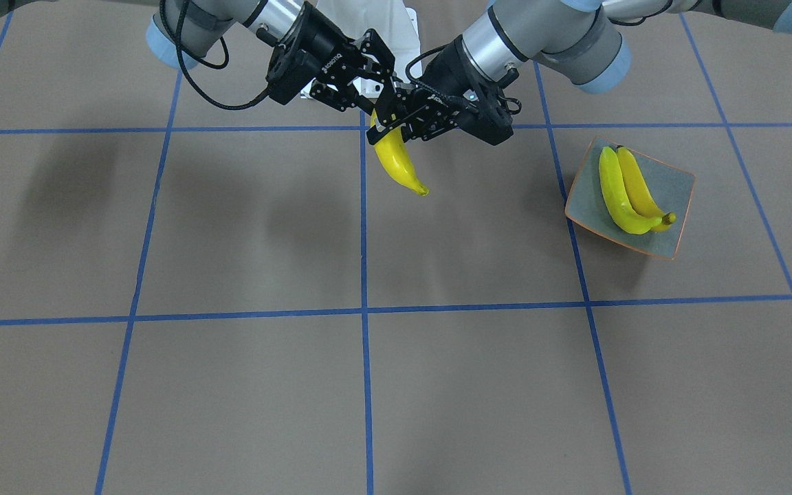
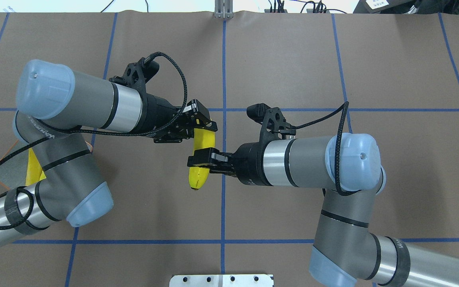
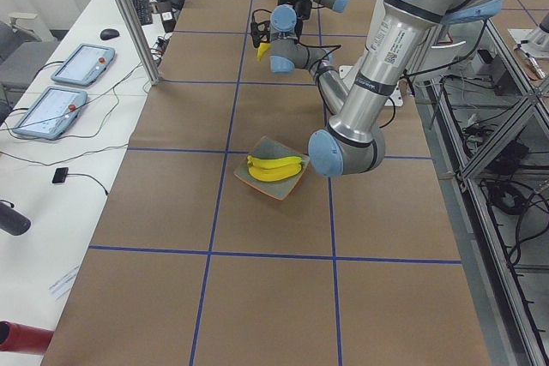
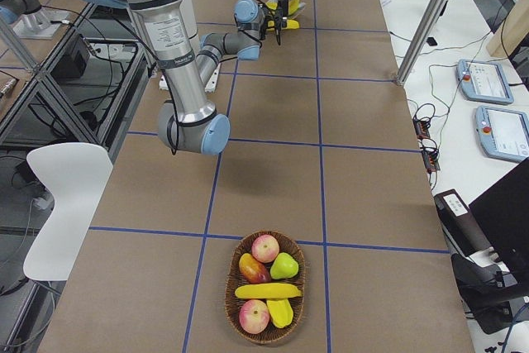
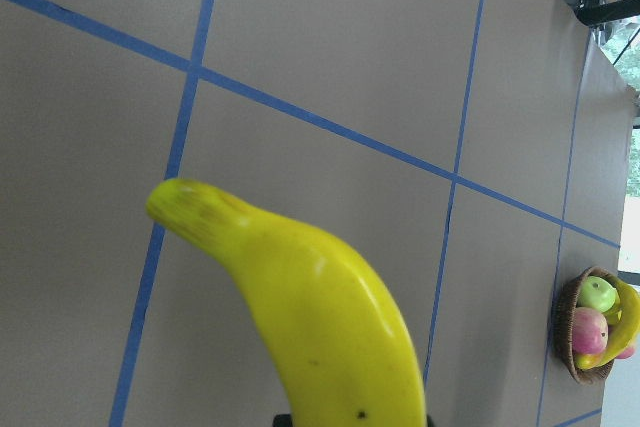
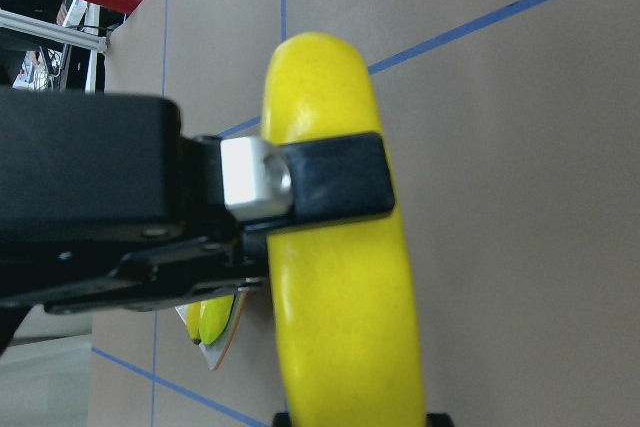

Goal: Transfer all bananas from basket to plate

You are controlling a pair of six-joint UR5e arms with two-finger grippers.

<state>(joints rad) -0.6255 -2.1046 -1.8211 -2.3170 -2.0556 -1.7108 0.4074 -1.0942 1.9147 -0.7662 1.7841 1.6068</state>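
Found one banana [image 1: 399,161] aloft above the counter [image 1: 231,240], clamped by the left pincer [image 2: 199,130], with the right pincer [image 2: 201,157] opening; logged two bananas [image 1: 626,192] on the plate [image 1: 674,185] far left, a further banana [image 4: 266,291] in the basket [image 4: 234,287] far right. Risk of a drop through freeing one grip too early or twisting on the smooth skin. Read "ROBOTIQ" on a pincer housing.

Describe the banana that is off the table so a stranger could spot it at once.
Over the brown table with its blue tape grid, find where the left pincer and right pincer meet near the robot's side. The banana hangs between them, gripped by the left one while the right one opens; unlike the two bananas lying on the grey-blue plate, it is in the air.
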